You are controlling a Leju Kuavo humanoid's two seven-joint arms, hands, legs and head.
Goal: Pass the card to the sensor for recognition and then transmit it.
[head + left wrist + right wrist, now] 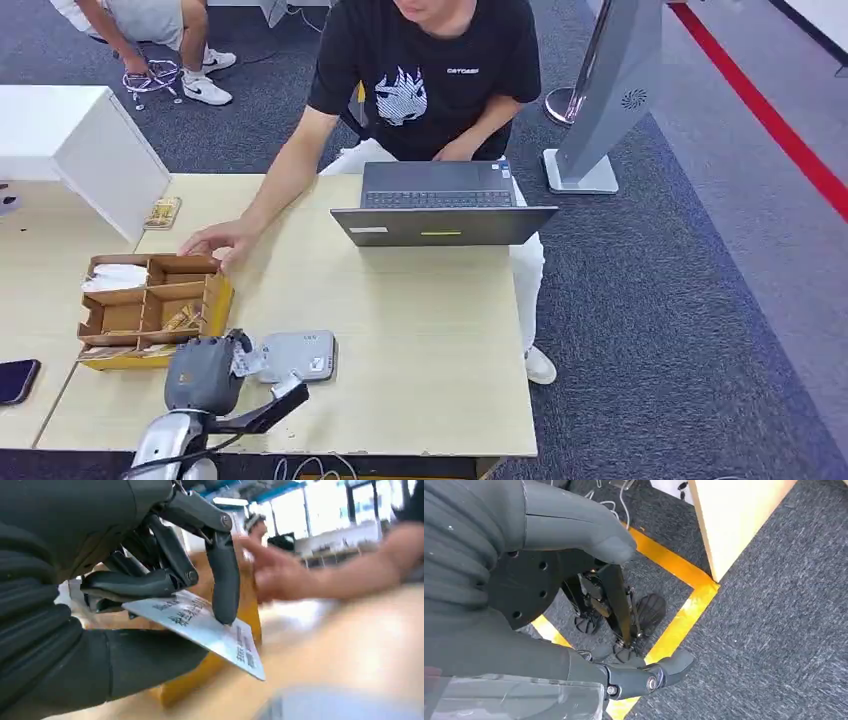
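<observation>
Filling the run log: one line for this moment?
left robot hand: holds card | sensor: beside it | right robot hand: hanging, empty

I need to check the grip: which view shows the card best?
The left wrist view: the card lies close up, printed face legible, pinched by the left hand. The head view shows just a small pale sliver beside the sensor. The right wrist view looks at the floor.

Left robot hand (150,580) pinching; right robot hand (574,605) spread, hanging.
</observation>
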